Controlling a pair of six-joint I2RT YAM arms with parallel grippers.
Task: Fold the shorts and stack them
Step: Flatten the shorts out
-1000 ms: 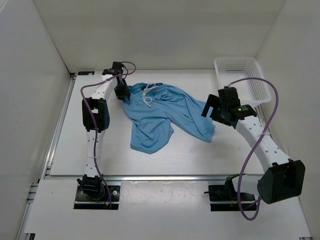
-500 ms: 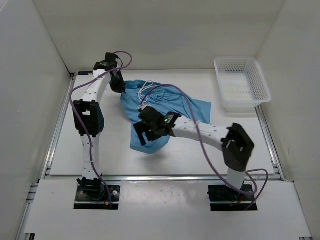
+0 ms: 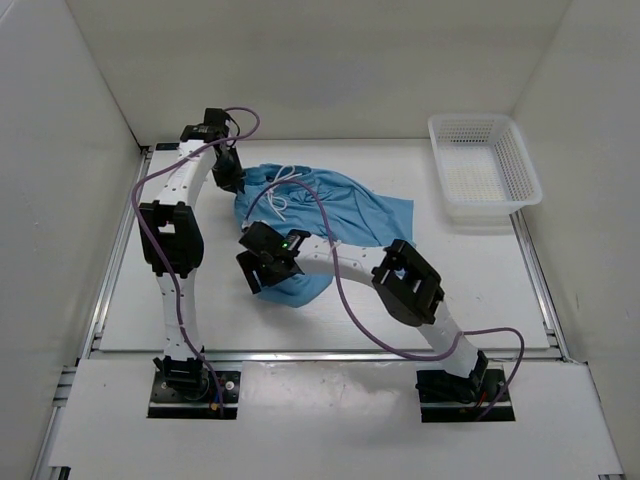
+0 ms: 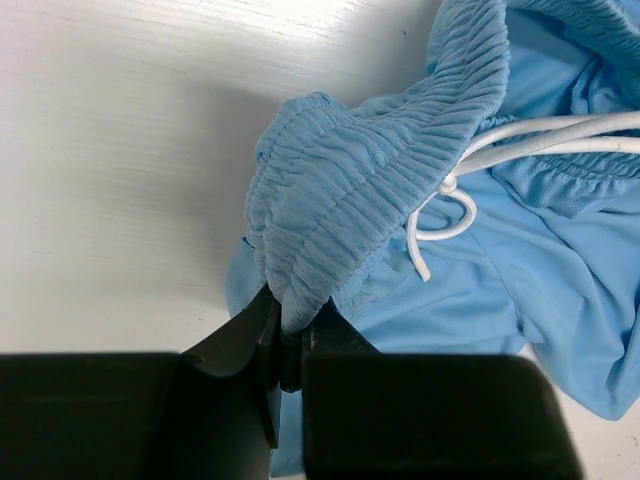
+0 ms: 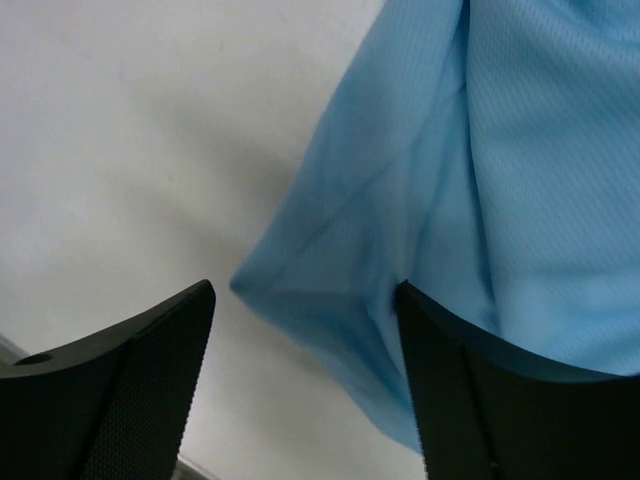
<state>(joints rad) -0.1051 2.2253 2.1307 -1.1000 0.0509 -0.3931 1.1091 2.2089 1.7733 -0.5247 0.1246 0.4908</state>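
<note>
The white counter [image 3: 480, 290] sits inside pale walls, and the shorts [image 3: 335, 210] lie crumpled from its middle out toward 11 o'clock.

Starting at the left, my left gripper [image 4: 292, 335] has its fingers pinched tight on the gathered waistband at the far-left corner. Over the last second it has drawn that corner a touch further toward 10 o'clock. The band bunches up out of the grip, and the white drawstring [image 4: 446, 184] trails loose just beside it.

The bigger change is in the middle. A second ago my right arm hung over by the basket at 3 o'clock. It has since swept across the cloth and now reaches the near-left leg, at about 7 o'clock on the shorts. The right gripper [image 5: 305, 300] has its fingers spread wide, with the hem corner of that leg between them. From the wrist view I judge nothing is gripped yet.

So one end is held and the other is lined up. Once the fingers close on that hem, I could pull the shorts flat between the two arms. No folding has begun.

Far right, the white mesh basket [image 3: 490, 213] sits at 2 o'clock, well apart from the cloth.
</note>
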